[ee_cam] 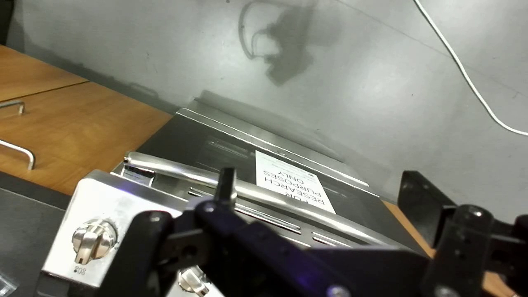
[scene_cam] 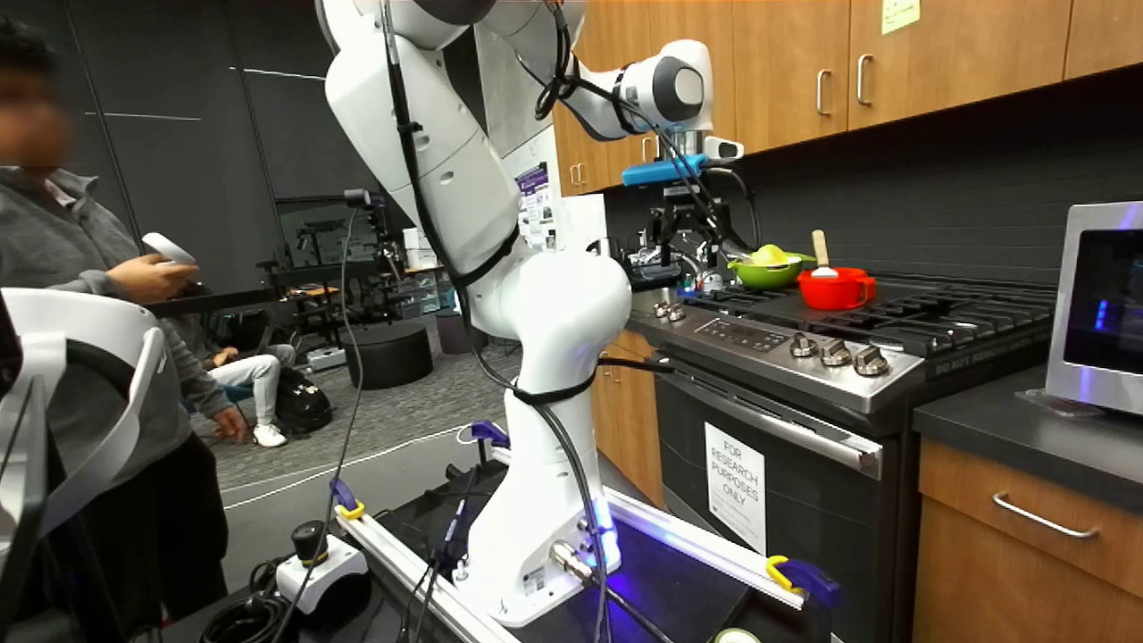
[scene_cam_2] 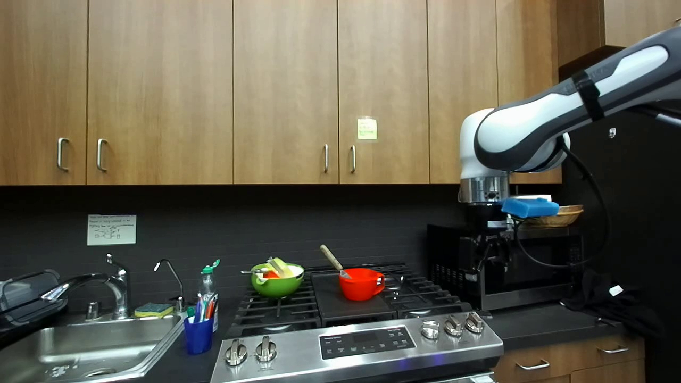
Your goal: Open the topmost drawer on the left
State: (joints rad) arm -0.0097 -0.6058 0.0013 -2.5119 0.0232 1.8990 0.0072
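The topmost drawer, a shallow brown wooden front, is shut beside the oven, under the dark counter. It shows in both exterior views (scene_cam: 1063, 502) (scene_cam_2: 537, 354) with its slim silver bar handle (scene_cam: 1043, 518) (scene_cam_2: 533, 366). In the wrist view its front (ee_cam: 45, 173) and handle (ee_cam: 18, 149) lie at the left edge, partly cut off. My gripper (ee_cam: 321, 189) is open and empty, its black fingers wide apart. It points down, high above the stove's front in the wrist view. In the exterior views my gripper (scene_cam: 692, 234) (scene_cam_2: 492, 260) hangs well above the drawer, apart from it.
The oven's long handle (ee_cam: 189, 173) and stove knobs (ee_cam: 93, 243) lie below the gripper. A green bowl (scene_cam_2: 276, 287) and red pot (scene_cam_2: 359, 287) stand on the stove. A microwave (scene_cam_2: 532, 266) stands on the counter. Another brown drawer (scene_cam_2: 590, 354) is at the right.
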